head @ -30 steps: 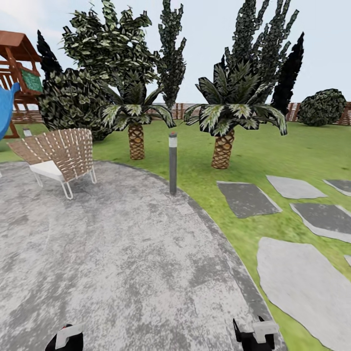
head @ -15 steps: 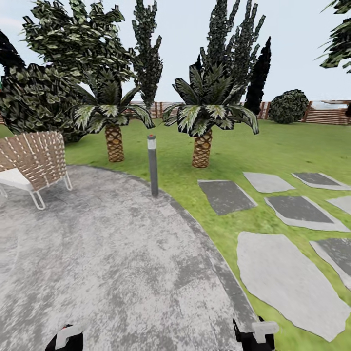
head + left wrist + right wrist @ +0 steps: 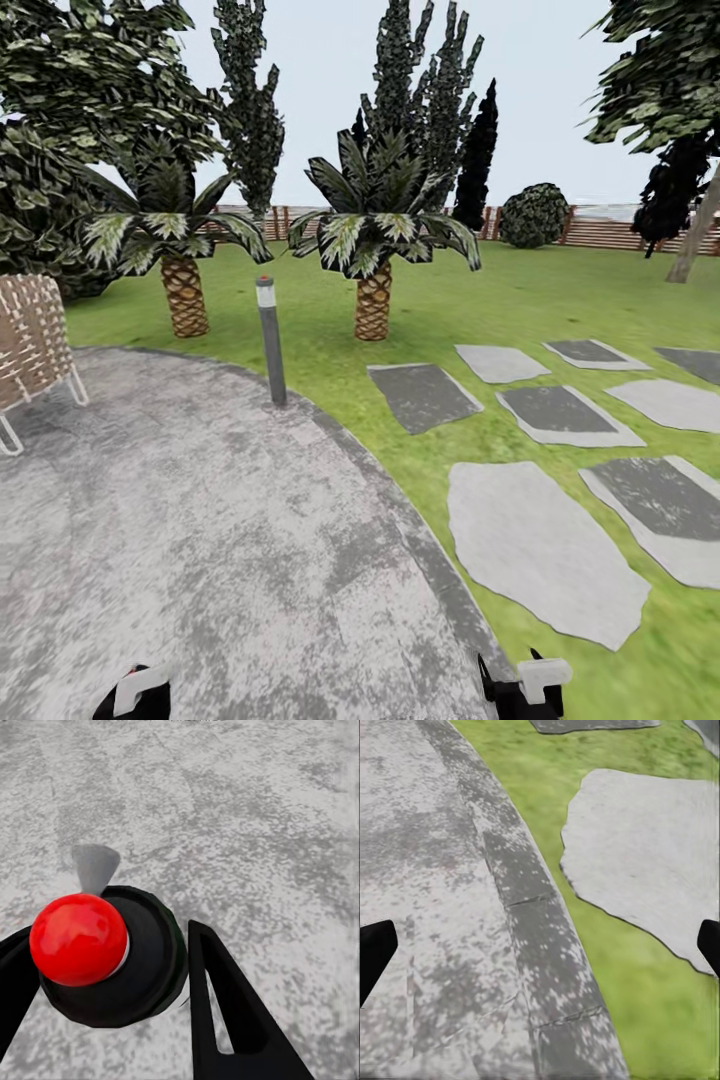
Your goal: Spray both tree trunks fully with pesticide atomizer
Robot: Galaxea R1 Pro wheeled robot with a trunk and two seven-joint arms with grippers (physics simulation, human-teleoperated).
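Observation:
The pesticide atomizer is in my left gripper. The garden lawn (image 3: pixel 520 300) stretches back to a brown slat fence (image 3: pixel 600 230). At the far right edge stands a tree with a leaning tan trunk (image 3: pixel 696 238) under a green crown (image 3: pixel 660 70). Low in the head view sit my left gripper (image 3: pixel 135 695) and my right gripper (image 3: pixel 520 690). In the left wrist view the left gripper (image 3: pixel 112 1005) holds the atomizer over the grey paving, with a red knob (image 3: pixel 77 939) on a black disc between its fingers. The right gripper (image 3: pixel 540 945) is open and holds nothing, above the paving's edge.
I stand on a round grey paved patio (image 3: pixel 200 540). A grey bollard light (image 3: pixel 270 340) stands at its rim, a wicker chair (image 3: pixel 30 345) at the left edge. Two short palms (image 3: pixel 375 240) and dark cone trees lie ahead. Stepping stones (image 3: pixel 540 540) cross the grass to the right.
The whole view has swung to the right: chair, bollard and palms slid left, the play set left the picture, and the tan-trunked tree came in at the right. Both grippers hold their pose.

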